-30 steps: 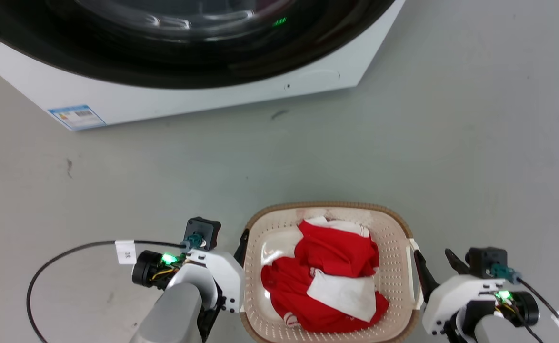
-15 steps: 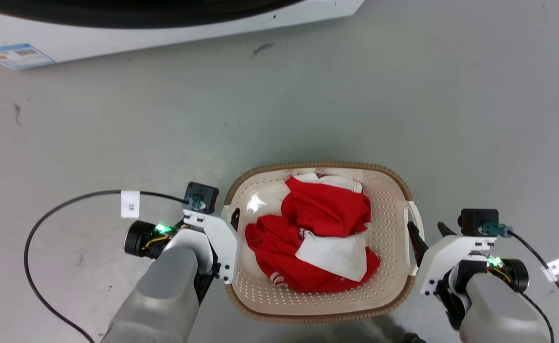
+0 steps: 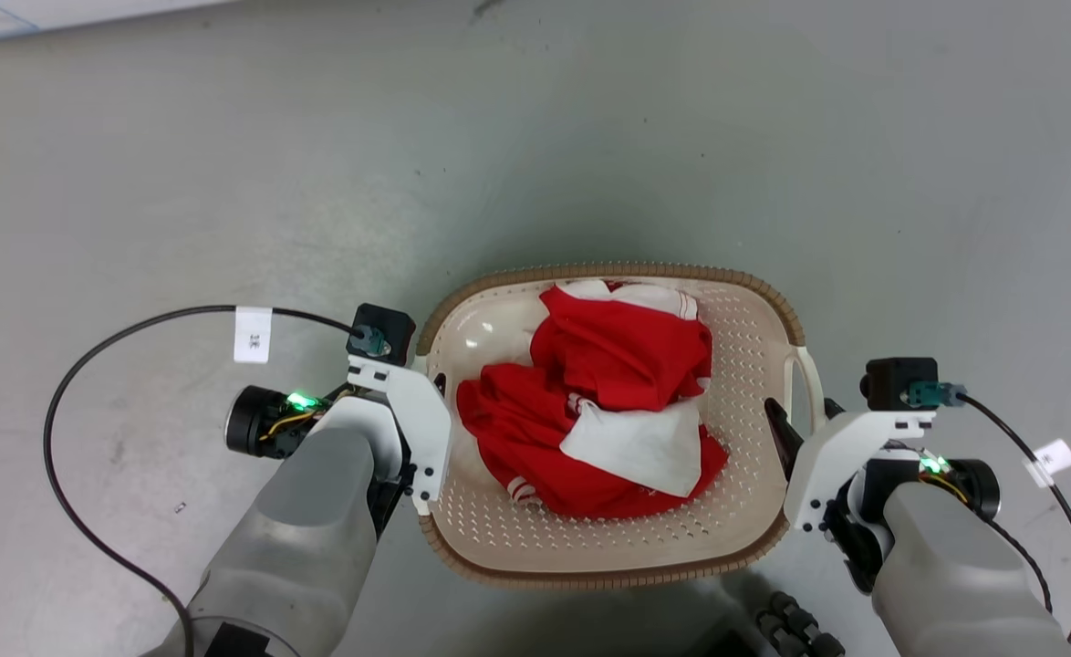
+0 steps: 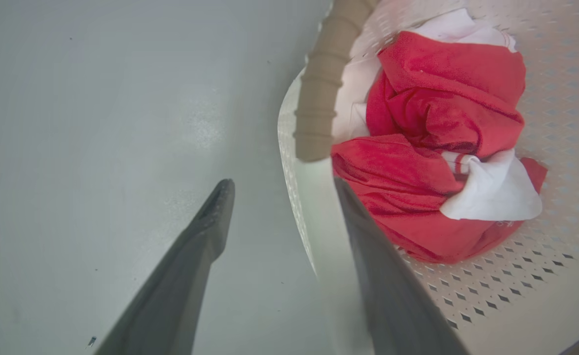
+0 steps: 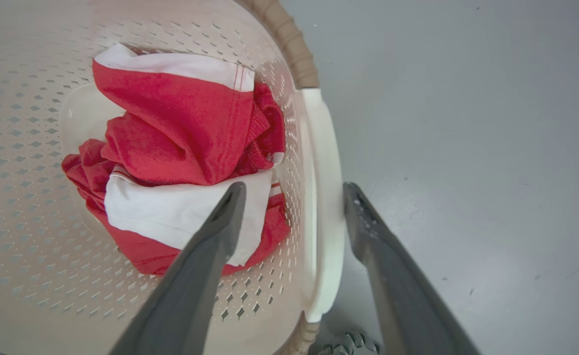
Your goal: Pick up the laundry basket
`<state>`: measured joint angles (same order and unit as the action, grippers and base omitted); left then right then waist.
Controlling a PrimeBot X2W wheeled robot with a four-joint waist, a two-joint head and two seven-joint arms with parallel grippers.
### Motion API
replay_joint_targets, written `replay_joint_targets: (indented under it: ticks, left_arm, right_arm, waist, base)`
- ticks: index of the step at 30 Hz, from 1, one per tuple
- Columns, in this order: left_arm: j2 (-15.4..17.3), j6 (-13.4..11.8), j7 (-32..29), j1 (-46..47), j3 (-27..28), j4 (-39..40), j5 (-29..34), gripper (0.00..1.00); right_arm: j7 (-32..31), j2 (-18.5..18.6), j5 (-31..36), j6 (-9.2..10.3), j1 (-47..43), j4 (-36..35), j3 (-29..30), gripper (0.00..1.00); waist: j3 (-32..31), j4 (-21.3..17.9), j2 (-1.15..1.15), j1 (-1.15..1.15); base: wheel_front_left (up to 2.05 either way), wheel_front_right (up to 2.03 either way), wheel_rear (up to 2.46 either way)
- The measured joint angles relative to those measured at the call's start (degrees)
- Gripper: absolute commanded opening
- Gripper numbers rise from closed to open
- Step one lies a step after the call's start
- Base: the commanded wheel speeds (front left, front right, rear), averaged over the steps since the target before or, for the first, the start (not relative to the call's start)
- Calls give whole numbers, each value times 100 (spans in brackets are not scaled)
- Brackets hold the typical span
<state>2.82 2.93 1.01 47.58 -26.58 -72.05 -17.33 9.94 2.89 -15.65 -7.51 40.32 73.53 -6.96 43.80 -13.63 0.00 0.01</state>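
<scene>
Basket [image 3: 747, 383] showing at lower centre of head view, grey floor [image 3: 225, 164] around it, red-and-white clothes [image 3: 618, 374] lying inside. Left gripper [image 4: 283, 183] straddling basket's left handle [image 4: 316, 207], fingers spread wide, one reaching inside, one staying outside over floor. Right gripper [image 5: 294, 190] straddling right handle [image 5: 325, 207] likewise, gaps showing either side, not clamping.

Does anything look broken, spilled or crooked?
Nothing stands out. The laundry basket looks intact, the red-and-white clothes lie crumpled inside, none over the rim; the left gripper and right gripper each straddle a handle.
</scene>
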Motion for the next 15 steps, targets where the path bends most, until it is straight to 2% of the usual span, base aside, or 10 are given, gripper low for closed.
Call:
replay_joint_targets:
  ticks: [12,13,14,15]
  left_arm:
    - [-7,-45,-171,283,-158,-79,-99,100]
    - [-7,-40,-191,294,-168,-79,-112,100]
    - [-8,-30,-193,302,-171,-77,-124,67]
    - [-8,-12,-193,312,-177,-78,-149,8]
  right_arm:
    - [-404,-1,-714,0,220,24,-669,100]
    - [-464,1,-802,1,220,24,-708,96]
    - [-511,3,-926,1,220,24,-759,34]
    - [-546,2,-1011,1,219,23,-820,0]
  waist:
    - [513,-12,0,-1]
    - [540,-14,0,-1]
    - [563,-13,0,-1]
    - [580,-12,0,-1]
  base:
    - [0,0,0]
    - [0,0,0]
    - [0,0,0]
    - [0,0,0]
